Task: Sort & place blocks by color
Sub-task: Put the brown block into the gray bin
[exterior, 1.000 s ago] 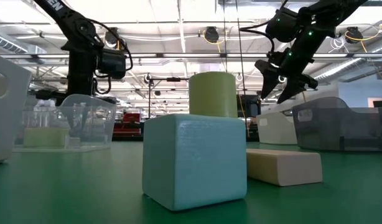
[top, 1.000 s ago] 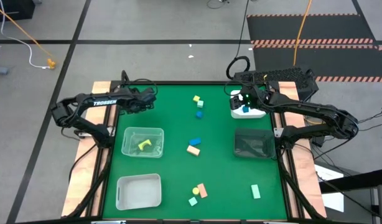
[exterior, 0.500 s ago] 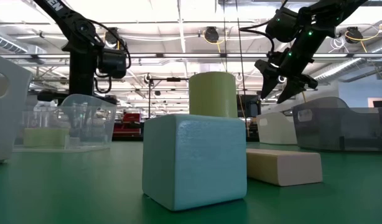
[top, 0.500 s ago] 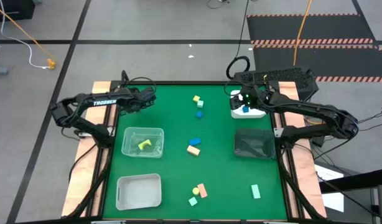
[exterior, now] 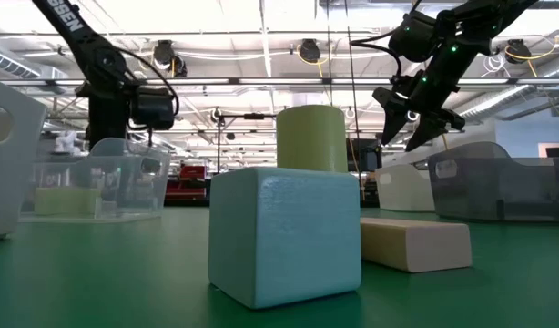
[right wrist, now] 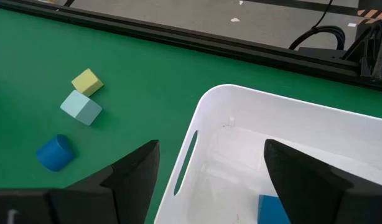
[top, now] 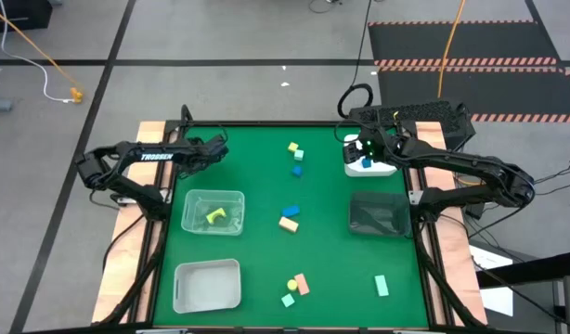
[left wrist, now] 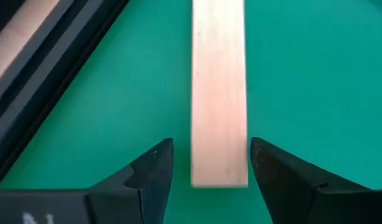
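My left gripper is low over the table's far left part, open. Its fingers stand on either side of the near end of a peach-orange bar that lies flat on the mat, with a small gap on each side. My right gripper hangs open above the white tub at the far right, which holds a blue block. Loose blocks lie mid-table: a yellow cube, a mint cube and a blue one. A yellow arch sits in the clear tub.
A blue and a peach block lie at the centre. A yellow, peach and mint cluster and a mint bar lie near the front edge. A dark tub stands at the right, a white tub at the near left.
My left gripper has come down toward the table and shifted a little toward the table's left edge. The right arm and the blocks have kept still.
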